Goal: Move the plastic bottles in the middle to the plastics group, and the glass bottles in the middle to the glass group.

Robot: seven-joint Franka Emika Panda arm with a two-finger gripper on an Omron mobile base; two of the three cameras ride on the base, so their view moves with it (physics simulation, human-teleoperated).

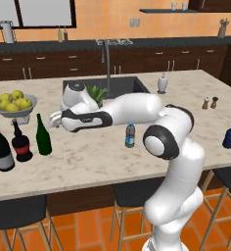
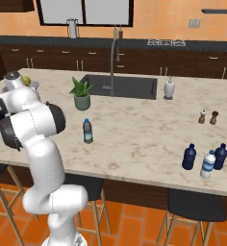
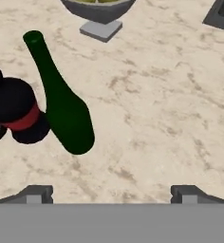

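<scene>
I saw a grey bowl (image 1: 15,112) of yellow-green fruit at the counter's left end, sink (image 1: 105,86) to the right of it, potted plant (image 2: 81,94) by the sink. The slim green glass bottle (image 1: 43,137) stood upright next to the glass group: round red-label bottle (image 1: 21,142) just beside it, tall red-neck bottle (image 1: 1,147) further left near the front edge. My gripper (image 3: 111,193) hung above the green bottle with jaws spread wide, nothing between them; bare marble lay under the fingertips (image 3: 37,194). The clear blue-cap plastic bottle (image 1: 130,136) stood alone mid-counter with open marble all round. At the right end three blue and clear bottles (image 2: 205,160) clustered near the front edge. Salt and pepper shakers (image 2: 208,117) sat well apart from them. Countertop (image 2: 139,134) was pale marble; dark cabinets, orange wall, stools (image 1: 17,213) below.
</scene>
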